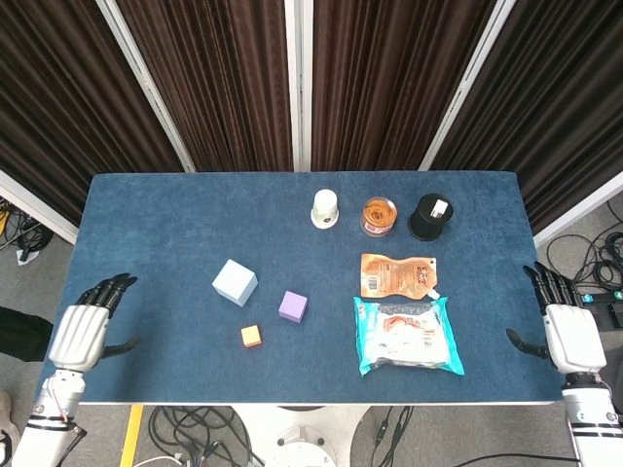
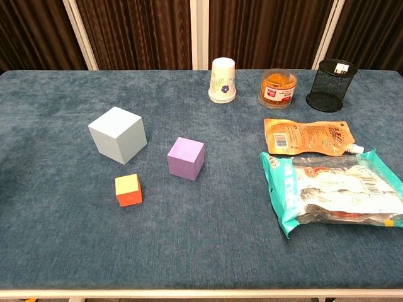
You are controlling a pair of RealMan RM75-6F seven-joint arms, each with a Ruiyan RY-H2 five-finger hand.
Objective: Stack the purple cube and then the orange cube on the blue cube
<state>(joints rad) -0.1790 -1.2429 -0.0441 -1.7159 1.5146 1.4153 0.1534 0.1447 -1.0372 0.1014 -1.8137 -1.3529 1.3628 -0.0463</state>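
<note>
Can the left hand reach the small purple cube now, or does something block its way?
Probably yes. The left hand is open at the table's edge, and high enough to pass over the blue and orange cubes between it and the purple cube.
</note>
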